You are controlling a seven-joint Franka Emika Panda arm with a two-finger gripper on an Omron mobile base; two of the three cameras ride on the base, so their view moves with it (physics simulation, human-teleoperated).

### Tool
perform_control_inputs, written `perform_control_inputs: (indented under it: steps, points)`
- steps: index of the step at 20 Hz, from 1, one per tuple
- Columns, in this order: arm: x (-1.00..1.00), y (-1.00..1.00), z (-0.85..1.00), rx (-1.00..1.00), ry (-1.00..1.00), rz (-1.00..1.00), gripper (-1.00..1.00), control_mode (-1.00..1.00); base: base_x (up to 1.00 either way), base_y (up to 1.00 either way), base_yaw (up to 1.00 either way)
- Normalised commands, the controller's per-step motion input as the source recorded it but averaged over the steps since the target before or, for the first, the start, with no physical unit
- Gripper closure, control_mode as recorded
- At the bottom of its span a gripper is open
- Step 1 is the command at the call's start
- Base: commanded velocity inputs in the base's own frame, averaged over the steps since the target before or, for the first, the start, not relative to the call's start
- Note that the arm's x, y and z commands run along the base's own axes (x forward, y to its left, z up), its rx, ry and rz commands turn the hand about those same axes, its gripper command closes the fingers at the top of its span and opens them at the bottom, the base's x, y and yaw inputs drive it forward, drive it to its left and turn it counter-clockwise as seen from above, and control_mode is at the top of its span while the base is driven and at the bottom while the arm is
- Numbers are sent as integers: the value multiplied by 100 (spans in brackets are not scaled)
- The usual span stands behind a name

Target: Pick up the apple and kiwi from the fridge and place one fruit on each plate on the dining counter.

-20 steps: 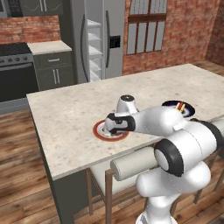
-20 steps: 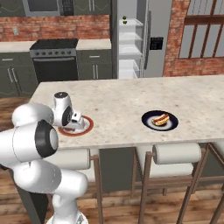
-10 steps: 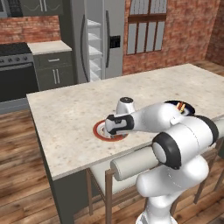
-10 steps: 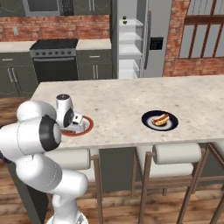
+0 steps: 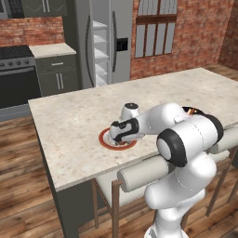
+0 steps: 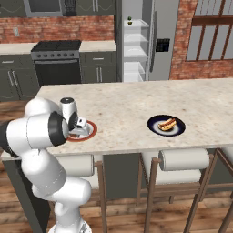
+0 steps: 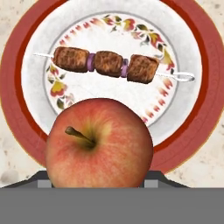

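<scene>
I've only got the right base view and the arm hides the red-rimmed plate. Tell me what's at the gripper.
Observer: In the hand view the apple sits right in front of the camera, over the red-rimmed plate.
Operator: Report what's on that plate.
Observer: A meat skewer lies across its middle, beyond the apple.
Operator: Give me the fingers' state.
Observer: They show on both sides of the apple in the hand view, so I can tell that they grip it.
</scene>
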Motion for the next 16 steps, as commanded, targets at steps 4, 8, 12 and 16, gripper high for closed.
perform_control_inputs:
  steps: [4,8,12,16]
  points:
    - [19,1,-26,0,0,0,100,-100,0,0,0]
    - [4,0,-26,0,0,0,100,-100,0,0,0]
    - [0,0,-2,0,0,0,100,-100,0,0,0]
    - [0,0,0,0,0,0,-100,-100,0,0,0]
